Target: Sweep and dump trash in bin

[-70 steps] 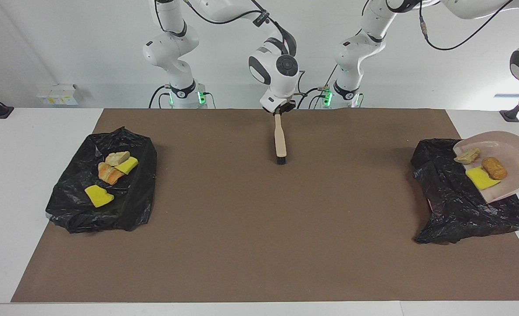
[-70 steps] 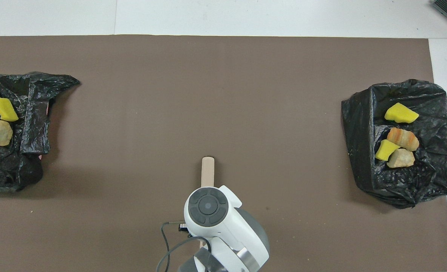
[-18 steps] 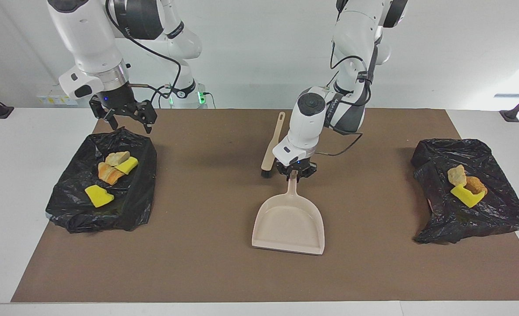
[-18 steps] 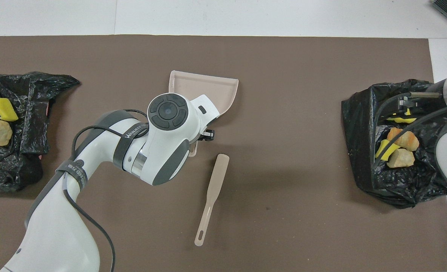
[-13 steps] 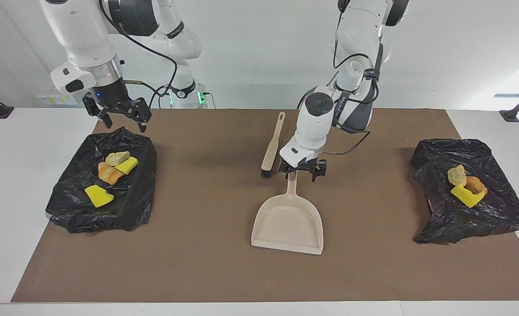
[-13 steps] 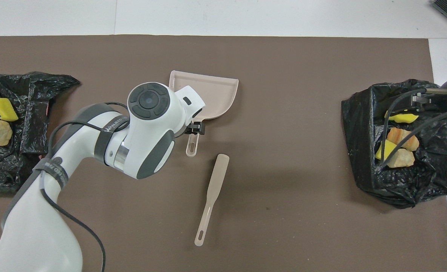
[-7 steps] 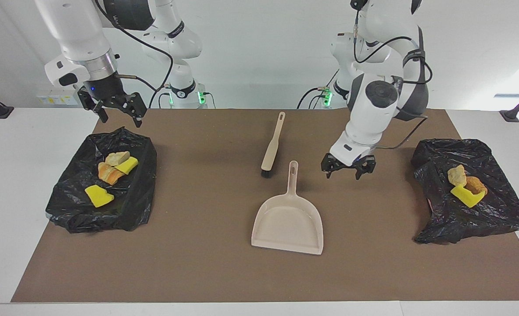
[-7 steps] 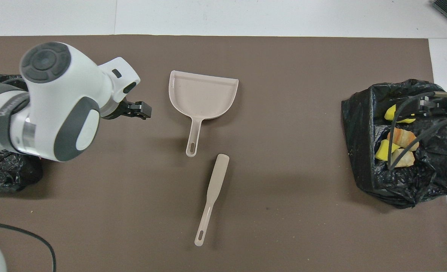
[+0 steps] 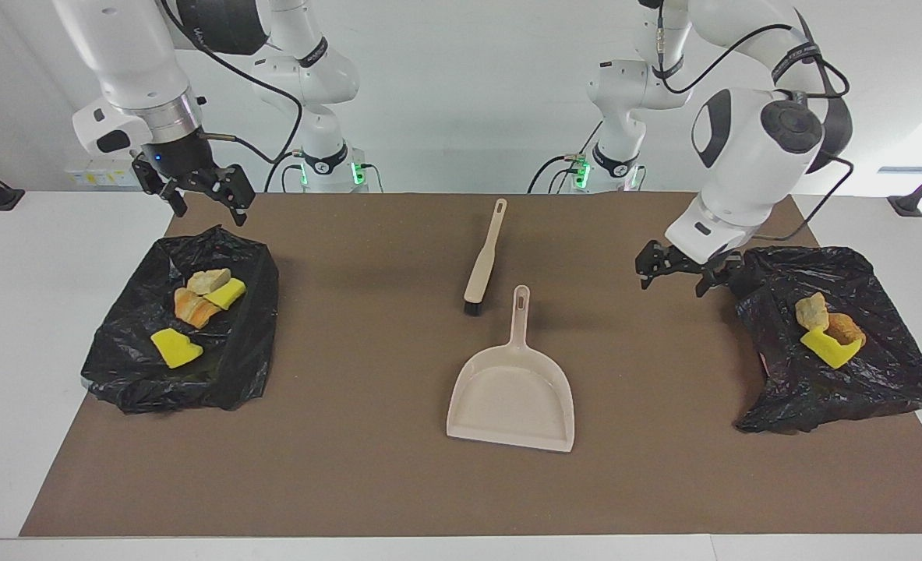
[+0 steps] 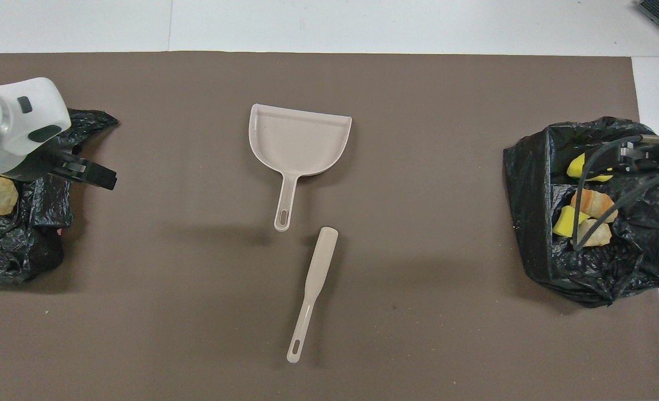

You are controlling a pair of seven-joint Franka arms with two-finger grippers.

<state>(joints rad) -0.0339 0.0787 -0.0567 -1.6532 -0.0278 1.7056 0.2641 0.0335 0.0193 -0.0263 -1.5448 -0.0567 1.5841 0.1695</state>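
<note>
All the trash [image 9: 196, 305] already lies in the two black bags [image 9: 835, 382] at 3 and 9 o'clock, dustpan [image 9: 512, 397] and brush [image 9: 482, 265] parked mid-desk [image 9: 398, 483]; move your left gripper [image 9: 675, 274] further left and keep your right gripper [image 9: 199, 195] still, both with jaws apart and empty, clear of the bag rims

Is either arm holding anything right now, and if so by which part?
Nothing is held. The left pincer and right pincer are both open and empty; the dustpan and brush lie free on the mat.
</note>
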